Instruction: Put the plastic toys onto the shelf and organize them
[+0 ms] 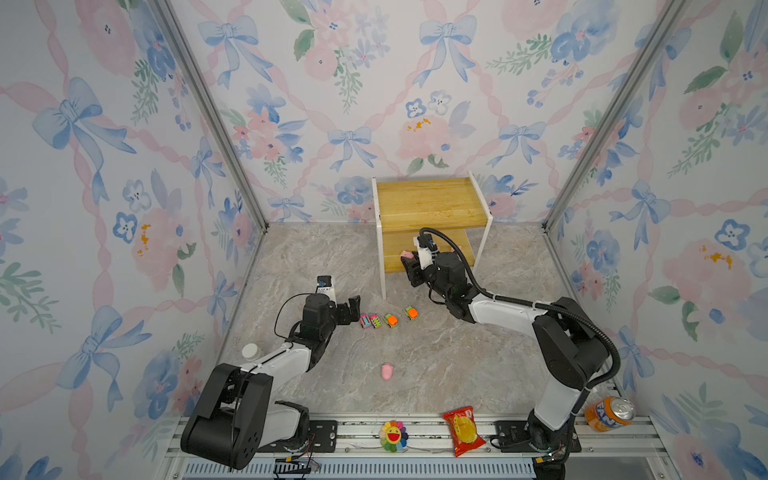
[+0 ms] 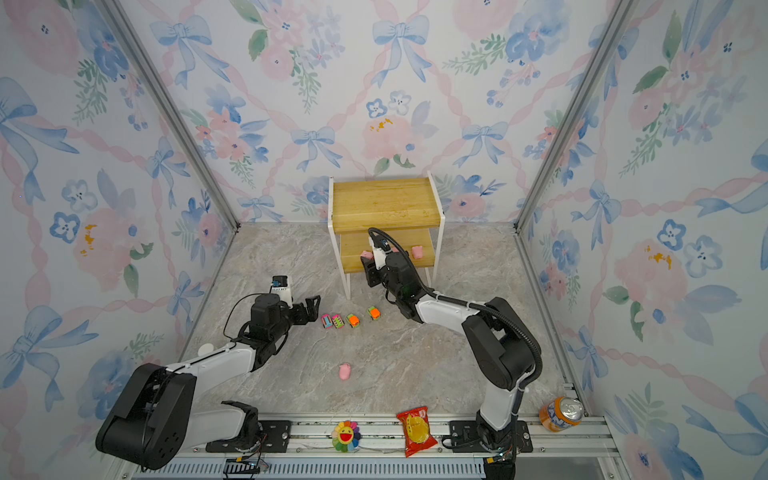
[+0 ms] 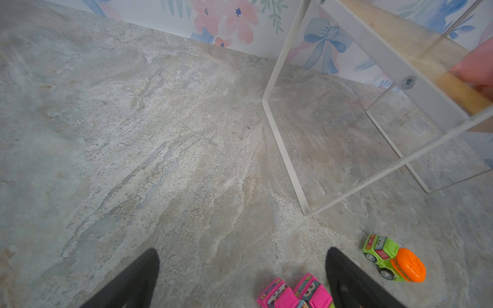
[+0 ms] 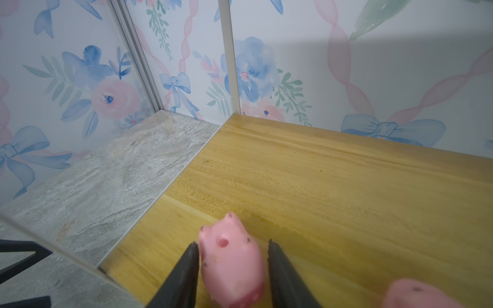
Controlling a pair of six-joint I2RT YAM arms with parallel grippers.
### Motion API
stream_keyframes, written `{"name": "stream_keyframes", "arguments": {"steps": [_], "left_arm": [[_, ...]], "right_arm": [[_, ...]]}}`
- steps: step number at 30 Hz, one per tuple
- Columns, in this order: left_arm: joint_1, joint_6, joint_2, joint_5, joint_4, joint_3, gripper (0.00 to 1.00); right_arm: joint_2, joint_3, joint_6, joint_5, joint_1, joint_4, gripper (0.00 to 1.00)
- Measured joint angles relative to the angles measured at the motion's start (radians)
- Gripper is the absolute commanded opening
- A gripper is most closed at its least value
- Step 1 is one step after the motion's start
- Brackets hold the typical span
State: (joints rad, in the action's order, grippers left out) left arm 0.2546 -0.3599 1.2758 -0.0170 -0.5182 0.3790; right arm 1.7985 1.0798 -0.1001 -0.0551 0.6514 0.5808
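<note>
Straddling pig (image 4: pixel 230 264), rt tool (image 4: pixel 233 242) — snout away, long axis along tool

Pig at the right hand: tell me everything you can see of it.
The pig is a small, plain pink figure, smooth like plastic, with two stubby ears, dark dots and a round mark on its face. It sits on the shelf's lower wooden board near the left edge, ears away from the right hand, whose fingers flank its sides. Whether they grip it is unclear. A second pig lies nearby, not touching it.
</note>
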Motion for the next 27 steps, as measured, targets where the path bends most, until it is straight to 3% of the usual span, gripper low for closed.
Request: {"name": "stream_keyframes", "arguments": {"steps": [7,18,27], "left_arm": [[0.000,0.000,-0.004,0.005,0.000,0.000,0.98],[0.000,0.000,-0.016,0.012,0.001,0.000,0.98],[0.000,0.000,-0.016,0.013,0.001,0.000,0.98]], "right_arm": [[0.000,0.000,0.005,0.011,-0.002,0.000,0.29],[-0.021,-0.021,0.004,0.030,-0.002,0.000,0.23],[-0.257,-0.184,-0.003,0.048,0.034,-0.063,0.24]]}}
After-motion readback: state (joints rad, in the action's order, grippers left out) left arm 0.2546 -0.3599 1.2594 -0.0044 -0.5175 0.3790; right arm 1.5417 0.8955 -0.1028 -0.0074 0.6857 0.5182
